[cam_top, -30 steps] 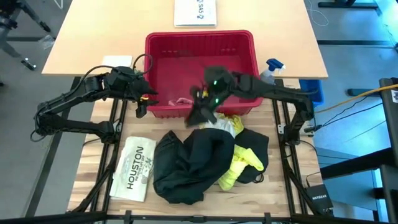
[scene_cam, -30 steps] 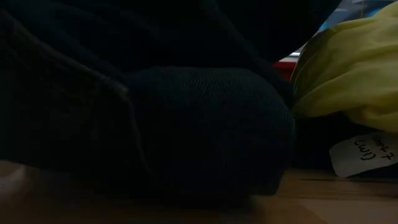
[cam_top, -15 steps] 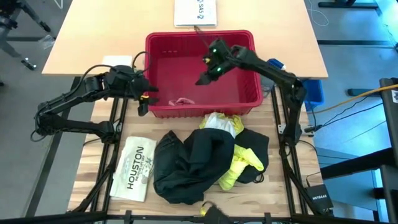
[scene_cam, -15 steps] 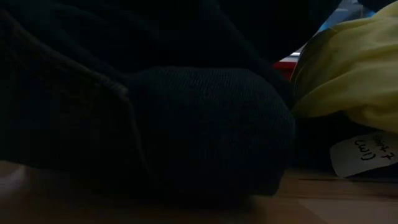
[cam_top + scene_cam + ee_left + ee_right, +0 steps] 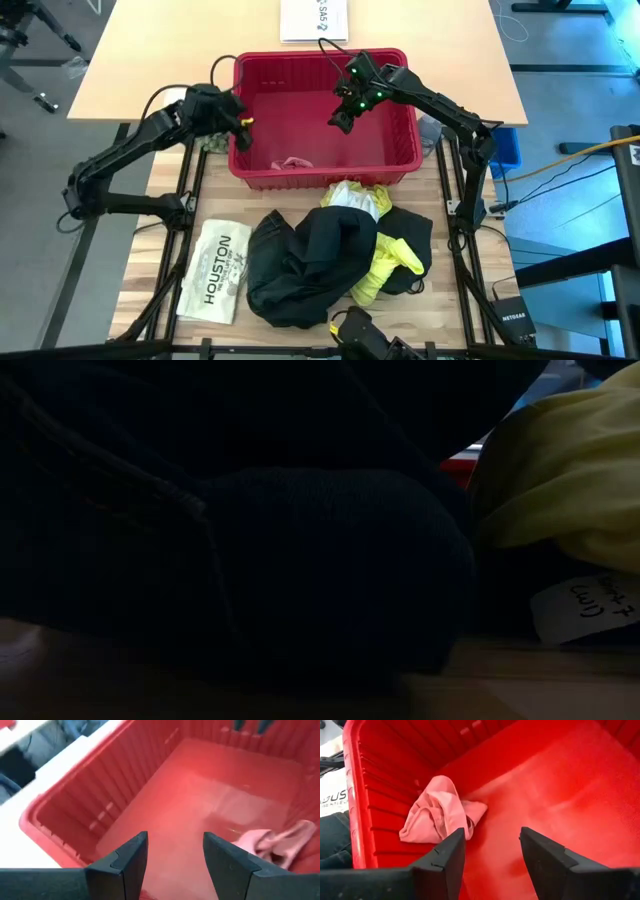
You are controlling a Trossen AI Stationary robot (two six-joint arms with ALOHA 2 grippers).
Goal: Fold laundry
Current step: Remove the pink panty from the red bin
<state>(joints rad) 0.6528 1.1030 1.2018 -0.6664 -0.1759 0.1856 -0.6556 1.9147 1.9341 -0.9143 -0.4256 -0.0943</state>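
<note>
Laundry day on the table (image 5: 150, 255): at far left, a flat white item printed "HOUSTON" (image 5: 216, 270) lies on the wood, just beside a heap of black trousers (image 5: 300, 265). Above it, the left tool (image 5: 243, 125) hovers at the left rim of the red basket (image 5: 400, 165), its fingers (image 5: 127, 857) apart and gripping nothing. Inside the basket, a small pink cloth (image 5: 292, 163) sits crumpled near the front wall, alone on the red floor. Farther right, the right tool (image 5: 341, 115) hangs over the basket's middle, its fingers (image 5: 445, 860) likewise spread and empty, with the pink cloth just beyond them in the wrist view. In front of the basket, a white cloth (image 5: 350, 198) rests on top of the pile, touching a bright yellow T-shirt (image 5: 385, 262) that is tangled under and beside the trousers. Seen from table height, dark trouser fabric fills nearly everything, with yellow cloth at the right edge.
</note>
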